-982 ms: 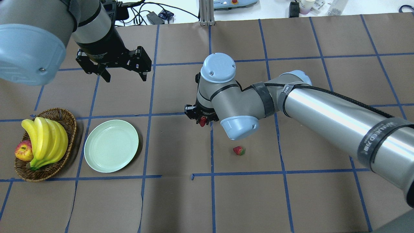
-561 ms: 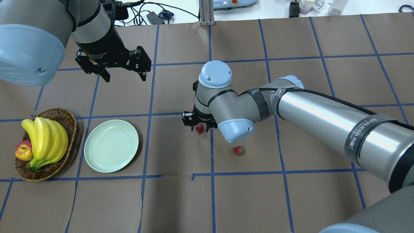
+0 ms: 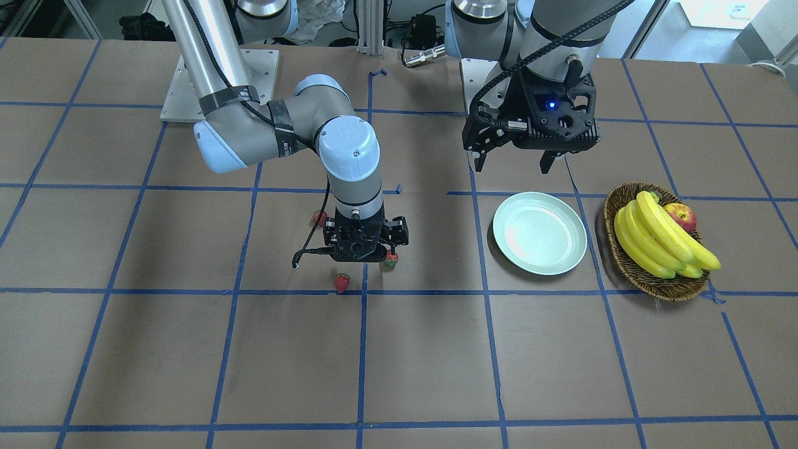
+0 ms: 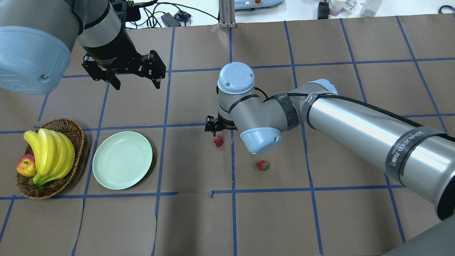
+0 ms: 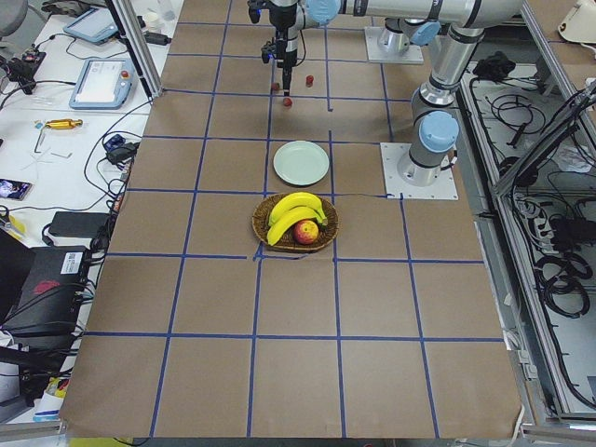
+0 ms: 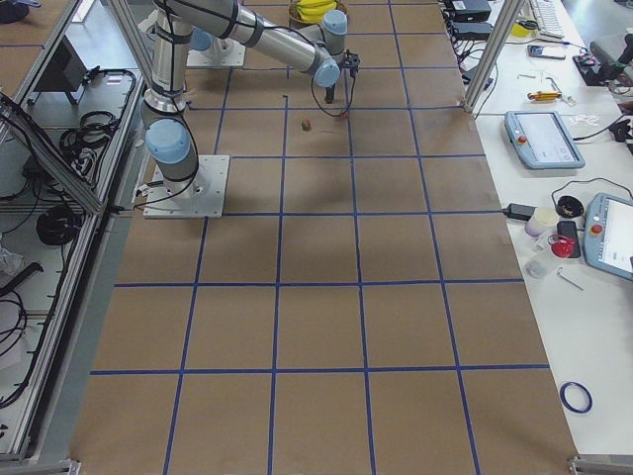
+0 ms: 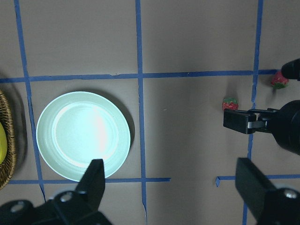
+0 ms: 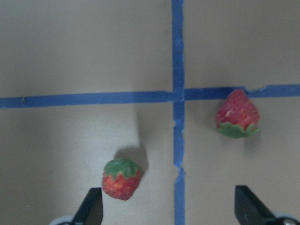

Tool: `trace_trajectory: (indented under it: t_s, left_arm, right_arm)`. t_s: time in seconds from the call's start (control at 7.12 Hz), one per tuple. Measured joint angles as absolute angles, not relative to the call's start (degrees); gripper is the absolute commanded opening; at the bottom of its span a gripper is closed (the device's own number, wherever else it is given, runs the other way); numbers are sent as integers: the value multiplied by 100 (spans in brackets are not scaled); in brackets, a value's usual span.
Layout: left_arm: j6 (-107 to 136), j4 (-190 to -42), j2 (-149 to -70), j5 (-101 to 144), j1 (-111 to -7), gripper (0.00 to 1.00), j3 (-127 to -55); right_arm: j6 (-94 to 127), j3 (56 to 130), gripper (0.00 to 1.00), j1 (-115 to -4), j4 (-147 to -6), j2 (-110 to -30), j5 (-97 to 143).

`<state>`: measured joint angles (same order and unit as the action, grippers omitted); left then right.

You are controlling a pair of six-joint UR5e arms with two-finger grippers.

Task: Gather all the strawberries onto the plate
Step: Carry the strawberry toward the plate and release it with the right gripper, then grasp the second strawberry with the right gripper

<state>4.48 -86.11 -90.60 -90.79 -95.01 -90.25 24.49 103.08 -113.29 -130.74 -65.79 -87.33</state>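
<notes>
I have my right gripper point(image 8: 171, 208) pointing straight down at mid-table, jaws spread wide, holding nothing. My left gripper point(image 4: 138, 84) hangs higher, far left, jaws apart.

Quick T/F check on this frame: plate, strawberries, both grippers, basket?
1. The plate is empty. True.
2. Three strawberries lie on the table. True.
3. The right gripper is shut on a strawberry. False: it is open and holds nothing.
4. The left gripper is shut. False: it is open and empty.
5. The basket holds only bananas. False: an apple sits beside them.
</notes>
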Motion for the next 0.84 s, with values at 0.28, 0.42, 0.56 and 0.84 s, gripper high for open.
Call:
trace_trajectory:
  t_s: [0.28, 0.42, 0.56, 0.84]
  left_arm:
    - [448, -8611, -9068, -9075, -9501, 100, -9048]
    - [448, -8605, -9070, -9075, -9501, 100, -9076]
    - [450, -8602, -9070, -9070, -9501, 100, -9095]
    - [450, -8598, -9048, -9077, -9501, 100, -9095]
  right_arm:
    - [2056, 10191, 100, -11294, -13011, -6542, -9231]
    - [1969, 10162, 100, -11284, -13010, -6435, -9453]
    - [1941, 10119, 100, -11269, -13034, -6283, -9665]
    - [1934, 9950, 87, -11199, -13101, -6042, -9805]
